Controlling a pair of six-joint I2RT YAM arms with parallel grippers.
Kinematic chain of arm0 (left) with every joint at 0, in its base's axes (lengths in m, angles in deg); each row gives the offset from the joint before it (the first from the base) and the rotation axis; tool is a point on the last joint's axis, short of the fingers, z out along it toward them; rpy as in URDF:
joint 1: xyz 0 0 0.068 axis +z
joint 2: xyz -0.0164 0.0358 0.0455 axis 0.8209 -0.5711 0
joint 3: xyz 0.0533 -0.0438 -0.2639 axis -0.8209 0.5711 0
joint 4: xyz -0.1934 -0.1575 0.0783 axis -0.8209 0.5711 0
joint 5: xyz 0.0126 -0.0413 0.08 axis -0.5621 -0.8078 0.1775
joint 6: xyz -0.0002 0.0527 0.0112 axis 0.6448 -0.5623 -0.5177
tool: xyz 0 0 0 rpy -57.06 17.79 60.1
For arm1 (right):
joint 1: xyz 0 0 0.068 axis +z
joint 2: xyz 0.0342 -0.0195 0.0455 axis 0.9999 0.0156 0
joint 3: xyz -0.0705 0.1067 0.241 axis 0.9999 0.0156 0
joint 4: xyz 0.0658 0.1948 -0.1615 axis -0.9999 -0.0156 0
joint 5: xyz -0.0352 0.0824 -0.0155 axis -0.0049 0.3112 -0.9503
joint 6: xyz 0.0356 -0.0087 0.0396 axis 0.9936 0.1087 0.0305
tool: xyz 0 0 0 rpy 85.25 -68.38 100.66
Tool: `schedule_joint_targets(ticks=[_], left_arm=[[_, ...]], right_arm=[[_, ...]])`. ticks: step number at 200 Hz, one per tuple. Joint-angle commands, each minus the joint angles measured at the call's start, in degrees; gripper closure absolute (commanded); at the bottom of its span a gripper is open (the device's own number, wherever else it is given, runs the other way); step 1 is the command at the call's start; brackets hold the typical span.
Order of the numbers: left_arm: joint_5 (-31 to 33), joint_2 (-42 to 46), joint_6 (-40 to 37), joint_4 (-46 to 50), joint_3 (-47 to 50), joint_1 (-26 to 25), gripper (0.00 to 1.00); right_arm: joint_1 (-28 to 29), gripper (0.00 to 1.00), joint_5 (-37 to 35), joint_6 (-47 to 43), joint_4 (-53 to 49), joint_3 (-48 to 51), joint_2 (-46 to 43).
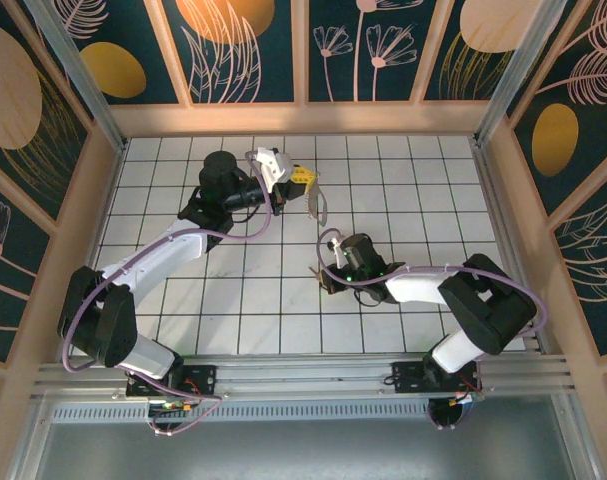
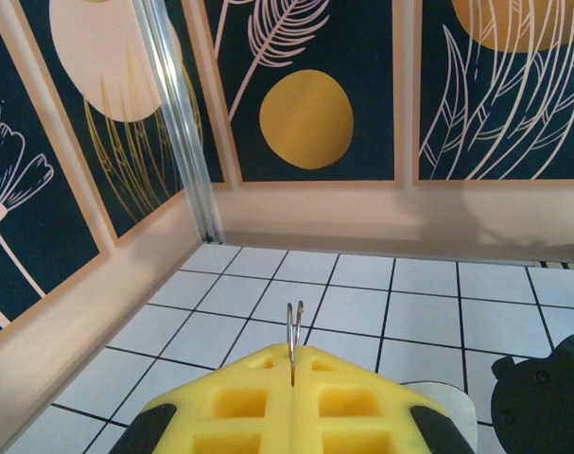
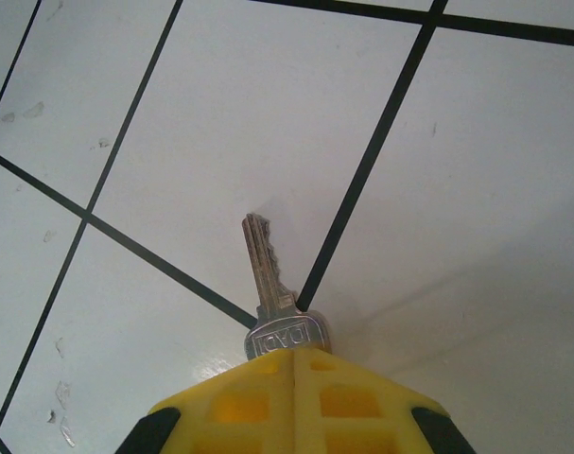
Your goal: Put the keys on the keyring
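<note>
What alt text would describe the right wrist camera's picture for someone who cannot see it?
A small silvery key lies with its head at the tips of the right gripper, whose yellow jaws are shut at the bottom of the picture. The key's toothed blade points away toward a white tiled table crossed by dark grout lines.

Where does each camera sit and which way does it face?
Top external: above and behind the bases, looking down on the tiled table; left arm and right arm show.
Left wrist: on the left arm, looking across tiles to a patterned wall; left gripper pinches the keyring.
Right wrist: on the right arm, looking down at tiles; right gripper is shut at a key's head.
Shared: top external and left wrist both show the keyring.
</note>
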Motion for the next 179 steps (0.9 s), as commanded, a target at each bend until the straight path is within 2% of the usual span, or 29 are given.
schedule_joint_targets(ticks=[1,67,169,179], left_arm=[[-1.24,1.6,0.58,-2.65,0.38,0.01,1.0],[-1.31,1.69,0.66,-2.76,0.55,0.03,1.0],[-1.45,1.6,0.93,-3.18,0.59,0.01,1.0],[-1.44,1.6,0.93,-3.11,0.58,0.01,1.0]], right_arm=[[-0.41,1.0,-1.06,-0.12,-0.43,0.72,-2.07],[-3.06,1.0,-2.94,1.01,-0.61,2.94,-6.41],[-2.63,1.0,-2.56,1.71,-0.02,1.98,-0.73],[-2.56,0.95,-2.52,1.8,-0.09,1.89,-0.59]])
